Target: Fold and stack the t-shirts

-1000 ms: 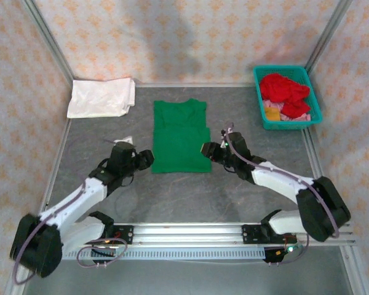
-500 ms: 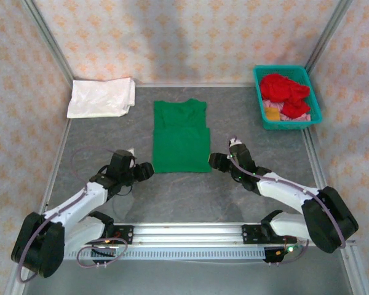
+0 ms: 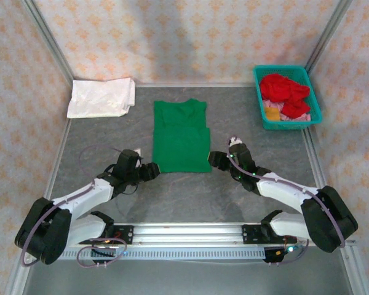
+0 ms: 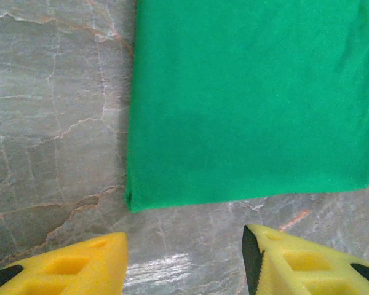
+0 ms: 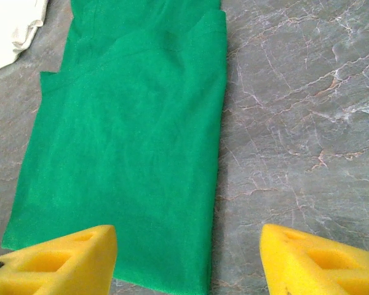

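Flanking the green t-shirt (image 3: 181,138), left gripper (image 3: 154,170) and right gripper (image 3: 213,160) sit released, empty

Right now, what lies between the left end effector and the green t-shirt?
Bare grey table: in the left wrist view a narrow strip separates the left end effector from the green t-shirt.

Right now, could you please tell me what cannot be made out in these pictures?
Top view: the red t-shirt heaped in the basket hides how many shirts lie beneath it.
Left wrist view: the top edge cuts off the green t-shirt before its collar end.
Right wrist view: the frame corner crops the white t-shirt to a scrap.
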`<state>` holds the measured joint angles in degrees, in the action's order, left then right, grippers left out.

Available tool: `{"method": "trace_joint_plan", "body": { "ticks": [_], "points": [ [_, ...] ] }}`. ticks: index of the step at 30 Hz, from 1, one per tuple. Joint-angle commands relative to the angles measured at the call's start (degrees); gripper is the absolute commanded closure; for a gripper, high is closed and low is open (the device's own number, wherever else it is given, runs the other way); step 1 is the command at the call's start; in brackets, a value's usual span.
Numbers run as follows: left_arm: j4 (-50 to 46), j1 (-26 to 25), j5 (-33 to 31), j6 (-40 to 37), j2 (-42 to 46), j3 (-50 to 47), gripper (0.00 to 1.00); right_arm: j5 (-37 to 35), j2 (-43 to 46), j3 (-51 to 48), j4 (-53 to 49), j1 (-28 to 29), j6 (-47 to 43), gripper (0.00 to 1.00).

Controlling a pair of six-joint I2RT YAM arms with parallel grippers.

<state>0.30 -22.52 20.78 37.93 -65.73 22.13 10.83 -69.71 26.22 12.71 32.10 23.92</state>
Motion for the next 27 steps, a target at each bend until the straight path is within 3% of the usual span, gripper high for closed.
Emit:
{"method": "trace_joint_plan", "body": {
  "ticks": [1,20,27],
  "points": [
    [1.5,-0.3,-1.5,-1.0,-2.4,1.6,0.48,-1.1,-0.6,-0.7,1.9,0.3,-0.4,0.37],
    [6.2,-0.3,-1.2,-1.8,-12.7,5.6,0.51,-1.6,-0.1,-2.4,2.3,0.3,0.0,0.37],
    [3.9,-0.3,-4.3,-2.3,-13.4,6.2,0.55,-1.6,0.4,-2.5,2.6,0.3,0.2,0.37]
  ]
}}
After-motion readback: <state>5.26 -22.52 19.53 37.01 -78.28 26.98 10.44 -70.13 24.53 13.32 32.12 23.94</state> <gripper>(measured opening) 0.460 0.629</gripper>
